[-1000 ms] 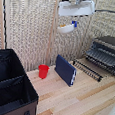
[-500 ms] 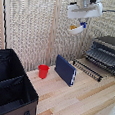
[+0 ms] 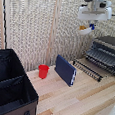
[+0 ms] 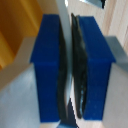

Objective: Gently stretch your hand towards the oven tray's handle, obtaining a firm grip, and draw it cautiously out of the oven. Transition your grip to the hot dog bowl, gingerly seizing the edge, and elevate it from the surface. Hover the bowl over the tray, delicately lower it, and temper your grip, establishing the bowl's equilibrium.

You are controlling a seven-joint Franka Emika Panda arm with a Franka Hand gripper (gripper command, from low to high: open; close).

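Claw is hanging high above the table, clamped on the rim of the little white bowl. You can see some yellow-orange stuff in the bowl from the exterior view. It's fully in the air and touching nothing but the claw.

The wrist view backs that up. The two blue fingertips are squeezed together with a thin white edge of the bowl pinched between them, and there's a blurry orange patch off to one side. So it's definitely gripping the bowl, not open.

Down below, the wire rack is pulled out of the oven and sticks forward over the table on the exterior view's right. Nothing is on it. In that view the bowl lines up roughly above the rack, but well clear of it. I can't tell from this angle whether it's exactly over it.

Other things on the table: a dark blue slab stands tilted just beside the rack's end. A red cup stands upright near the slab, on the exterior view's left of it. A big black bin fills the near corner on that side.
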